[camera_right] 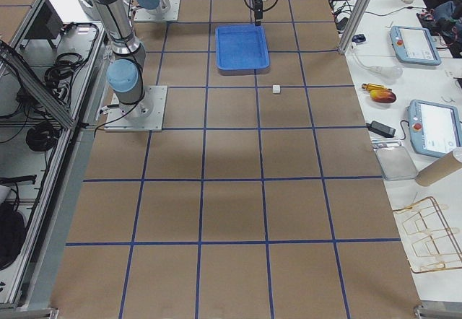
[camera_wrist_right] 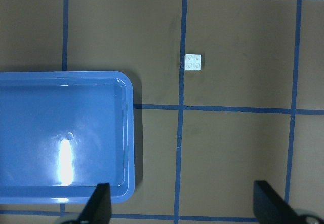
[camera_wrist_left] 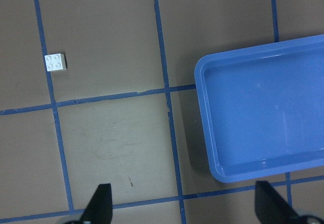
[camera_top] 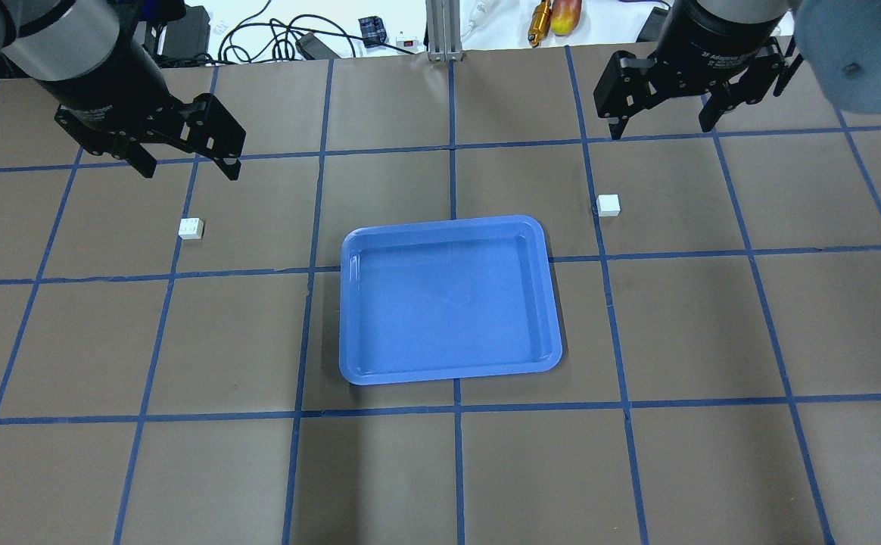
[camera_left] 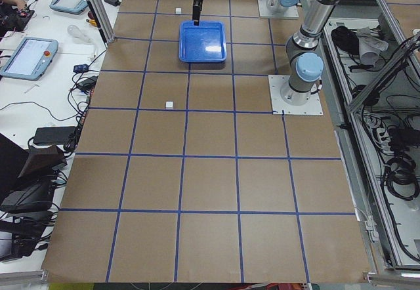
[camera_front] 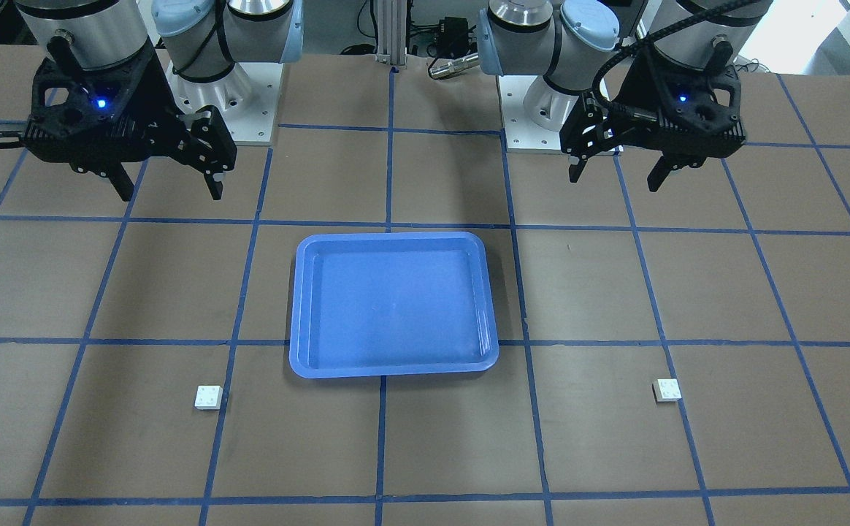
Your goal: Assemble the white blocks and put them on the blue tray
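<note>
The blue tray point(camera_top: 448, 303) lies empty at the table's middle. One white block point(camera_top: 191, 228) sits on the table to its left, another white block point(camera_top: 608, 205) to its right, both studs up and apart. My left gripper point(camera_top: 189, 171) hangs open and empty above the table short of the left block. My right gripper point(camera_top: 661, 130) hangs open and empty short of the right block. The left wrist view shows the left block point(camera_wrist_left: 55, 62) and the tray's corner point(camera_wrist_left: 263, 112). The right wrist view shows the right block point(camera_wrist_right: 193, 62) and the tray point(camera_wrist_right: 61, 133).
The brown table is marked with a blue tape grid point(camera_top: 452, 151). The arm bases point(camera_front: 220, 109) stand at the robot's edge. Cables and small tools point(camera_top: 546, 15) lie beyond the far edge. A bench with tablets point(camera_left: 26, 54) runs along the table's far edge.
</note>
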Tool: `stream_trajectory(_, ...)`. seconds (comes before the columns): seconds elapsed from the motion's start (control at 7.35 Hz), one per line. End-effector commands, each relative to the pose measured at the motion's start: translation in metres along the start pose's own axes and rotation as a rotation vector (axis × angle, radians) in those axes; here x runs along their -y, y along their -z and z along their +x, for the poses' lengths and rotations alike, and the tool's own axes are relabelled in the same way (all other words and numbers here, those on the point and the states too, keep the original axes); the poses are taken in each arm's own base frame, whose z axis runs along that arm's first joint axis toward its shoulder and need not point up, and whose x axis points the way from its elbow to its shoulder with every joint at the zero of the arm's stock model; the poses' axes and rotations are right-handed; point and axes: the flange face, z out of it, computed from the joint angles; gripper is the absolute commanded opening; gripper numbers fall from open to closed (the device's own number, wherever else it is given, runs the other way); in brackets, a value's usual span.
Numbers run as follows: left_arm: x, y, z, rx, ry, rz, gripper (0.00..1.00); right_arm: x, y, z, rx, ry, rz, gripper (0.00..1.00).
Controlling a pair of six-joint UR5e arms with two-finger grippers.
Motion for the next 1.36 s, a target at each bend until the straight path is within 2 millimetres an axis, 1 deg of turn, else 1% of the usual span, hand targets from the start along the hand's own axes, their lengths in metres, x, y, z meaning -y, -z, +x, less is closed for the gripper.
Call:
stream_trajectory(0.0,-0.002,-0.006,-0.001,-0.006,0.003,-0.019,1.00,-0.005,0.000,0.000,-0.002,0.013,-0.010,1.00)
stream_trajectory(0.14,-0.003,-0.011,0.001,-0.015,0.002,-0.025,1.00,-0.008,-0.014,-0.001,0.007,0.013,-0.088,1.00)
stream_trajectory(0.27,-0.001,-0.014,-0.003,-0.010,0.002,-0.023,1.00,0.002,-0.028,-0.002,0.013,0.015,-0.107,1.00)
stream_trajectory(0.41,0.011,-0.028,-0.033,0.001,0.059,-0.052,1.00,0.020,-0.066,-0.003,0.019,0.018,-0.166,1.00)
stream_trajectory(0.54,0.035,-0.052,-0.078,0.000,0.133,-0.079,1.00,0.048,-0.106,-0.009,0.047,0.030,-0.195,1.00)
stream_trajectory(0.68,0.059,-0.085,-0.107,-0.004,0.168,-0.090,1.00,0.068,-0.136,-0.011,0.079,0.136,-0.189,1.00)
stream_trajectory(0.82,0.082,-0.123,-0.124,-0.011,0.181,-0.101,1.00,0.081,-0.150,-0.013,0.103,0.270,-0.152,1.00)
stream_trajectory(0.95,0.103,-0.161,-0.137,-0.008,0.170,-0.095,1.00,0.091,-0.175,-0.011,0.104,0.471,-0.145,1.00)
stream_trajectory(1.09,0.118,-0.201,-0.160,-0.016,0.100,-0.105,1.00,0.091,-0.187,-0.008,0.098,0.624,-0.166,1.00)
stream_trajectory(1.22,0.133,-0.224,-0.183,-0.008,0.055,-0.078,1.00,0.093,-0.199,-0.008,0.117,0.831,-0.170,1.00)
